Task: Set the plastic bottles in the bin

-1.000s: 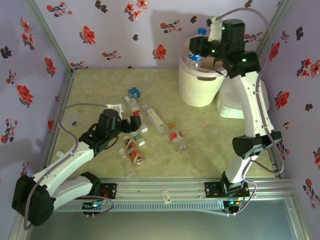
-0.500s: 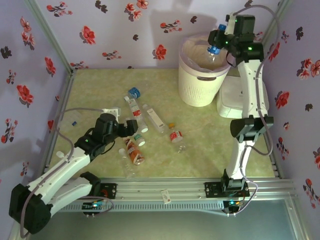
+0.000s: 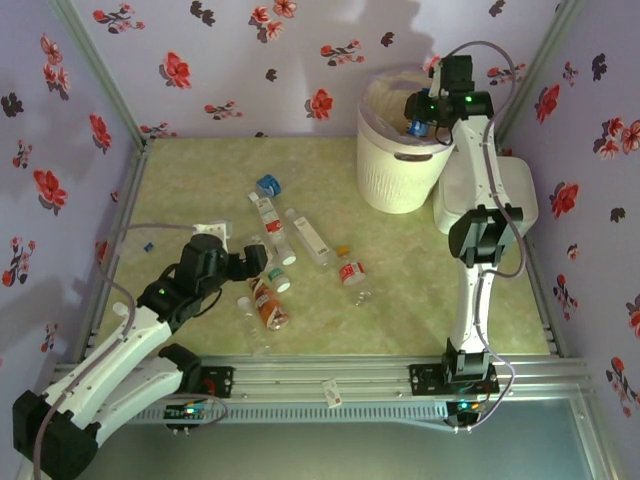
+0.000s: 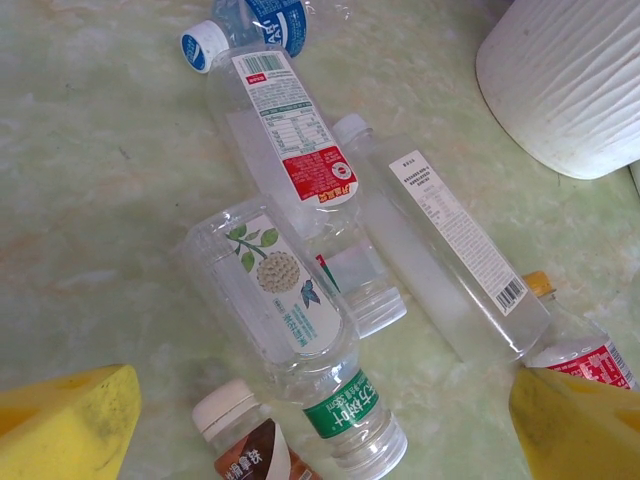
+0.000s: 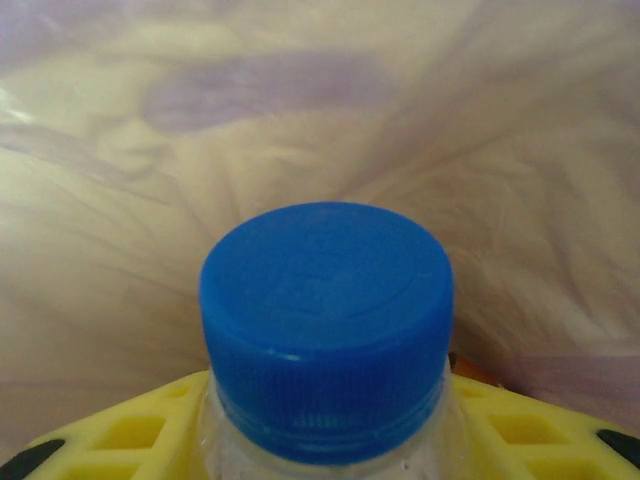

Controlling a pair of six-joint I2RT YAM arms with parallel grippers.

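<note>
Right wrist view: right gripper (image 3: 420, 110) clamps a bottle (image 5: 325, 320) over the bin (image 3: 385, 185); release should come well inside the rim. Left gripper (image 3: 250, 262) hangs, jaws apart.

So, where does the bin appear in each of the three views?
Top external: the bin, upper right of centre.
Left wrist: its ribbed wall, top right corner.
Right wrist: its pink liner, behind the blue cap.
Shared landmark: the blue-capped bottle at the bin's mouth, top external and right wrist.
</note>
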